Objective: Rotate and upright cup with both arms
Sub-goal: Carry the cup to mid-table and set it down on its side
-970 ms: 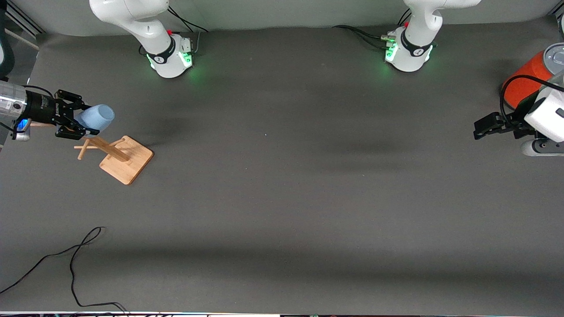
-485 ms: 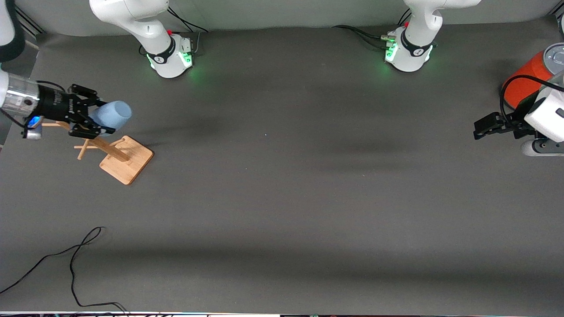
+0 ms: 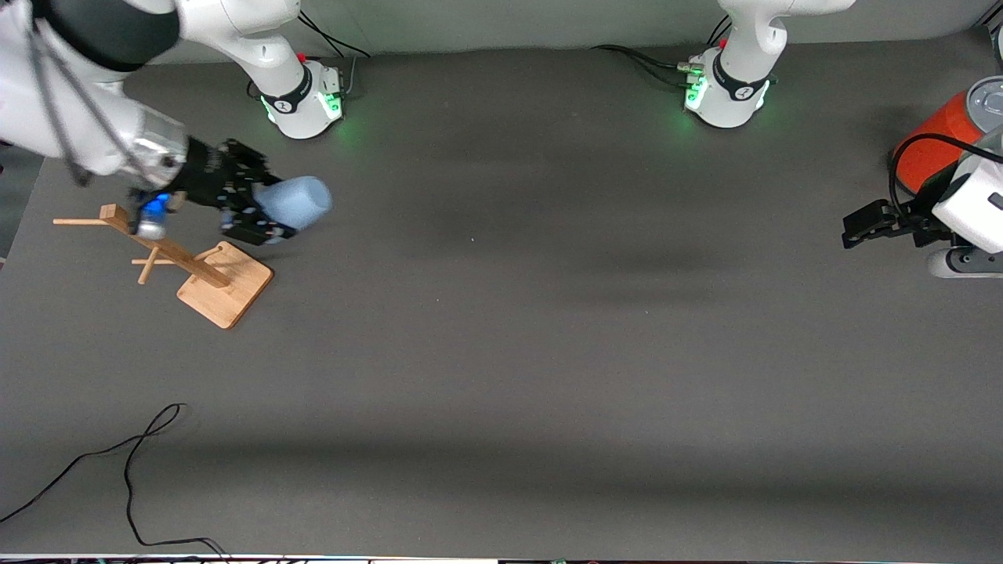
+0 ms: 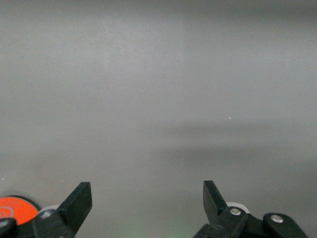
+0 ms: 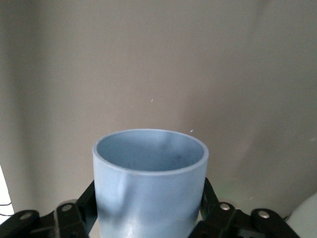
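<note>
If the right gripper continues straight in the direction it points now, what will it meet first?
The table top, it seems. The right gripper, shut on the cup, points mostly down, leaning toward the left arm's end over bare table. The left gripper waits there.

right tool [image 3: 262,210] clamped, raised, wrist tilted, left tool [image 3: 858,227] spread wide, arm waiting

counter [image 3: 548,352]: dark grey matte sheet covering the whole surface
light: soft shadow bands across the counter, green glow on it at two spots
wall [image 3: 501,23]: pale grey strip along the counter's edge
</note>
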